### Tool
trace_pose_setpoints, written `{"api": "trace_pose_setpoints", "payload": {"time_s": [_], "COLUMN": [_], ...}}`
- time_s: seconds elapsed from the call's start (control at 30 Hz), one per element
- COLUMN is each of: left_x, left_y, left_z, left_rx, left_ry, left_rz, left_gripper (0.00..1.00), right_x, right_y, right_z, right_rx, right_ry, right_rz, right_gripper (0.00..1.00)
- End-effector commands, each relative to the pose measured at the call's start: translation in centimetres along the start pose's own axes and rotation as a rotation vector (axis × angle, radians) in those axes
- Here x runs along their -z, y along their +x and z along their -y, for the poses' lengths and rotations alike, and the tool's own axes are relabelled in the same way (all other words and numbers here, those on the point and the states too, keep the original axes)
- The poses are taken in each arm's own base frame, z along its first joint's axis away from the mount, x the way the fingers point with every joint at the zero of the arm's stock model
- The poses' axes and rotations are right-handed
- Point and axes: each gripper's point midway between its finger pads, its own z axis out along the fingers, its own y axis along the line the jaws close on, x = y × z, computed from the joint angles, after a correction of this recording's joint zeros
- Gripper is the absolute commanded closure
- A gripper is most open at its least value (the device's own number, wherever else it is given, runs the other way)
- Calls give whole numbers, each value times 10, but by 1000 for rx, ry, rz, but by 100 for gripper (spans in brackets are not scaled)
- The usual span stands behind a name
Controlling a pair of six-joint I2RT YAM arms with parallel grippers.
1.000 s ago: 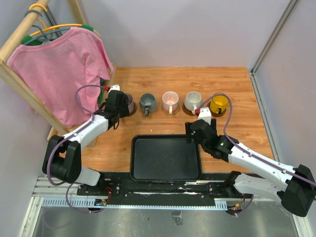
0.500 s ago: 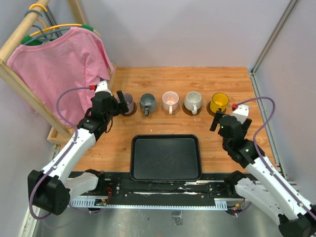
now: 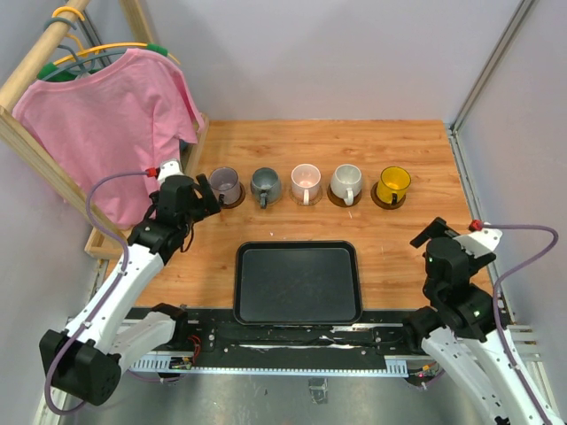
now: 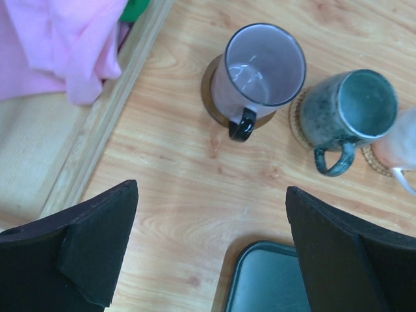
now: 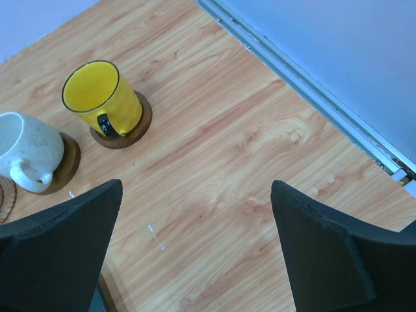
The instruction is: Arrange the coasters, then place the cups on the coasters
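five handled ceramic mugs (image 3: 306, 181) in a row on thin round coasters (image 3: 387, 204), mid wooden tabletop (image 3: 328, 142); black rectangular tray (image 3: 297, 285) nearer. left gripper (image 4: 211, 250), right gripper (image 5: 195, 250) wide apart, empty. pink t-shirt (image 3: 106, 124) on wooden rack (image 3: 40, 55) far left.

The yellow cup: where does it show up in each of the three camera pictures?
Top external: the yellow cup ends the row on the right.
Left wrist: not in it.
Right wrist: yellow cup upper left, on a dark coaster.
Shared landmark: the off-white cup beside it.

Glossy glazed cups (image 3: 393, 184), grained wooden table (image 3: 399, 257) (matt tray (image 3: 297, 283)).
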Motion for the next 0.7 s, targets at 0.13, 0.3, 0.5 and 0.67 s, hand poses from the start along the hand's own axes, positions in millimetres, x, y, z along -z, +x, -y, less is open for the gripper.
{"api": "trace_pose_setpoints", "payload": {"time_s": [0.13,0.3,0.5,0.67], "left_x": [12,17,21,25], "left_y": [16,20,22,19], "left_z": [-28,-28,-28,-33], "left_rx": [47,52,76,93], "left_ry": [-105,-80,-50,-55], "left_rz": [-16,-12,8,44], "left_gripper": [0,0,0,0], "right_x": [4,3,3,2], "right_y": [-3,-2,0,2], "right_z": [28,29,29,29], "right_rx": [-71,-48,-42,-37], "right_ry": [91,109,114,117], "right_rz": [53,40,35,34], "right_gripper": [2,2,2,2]}}
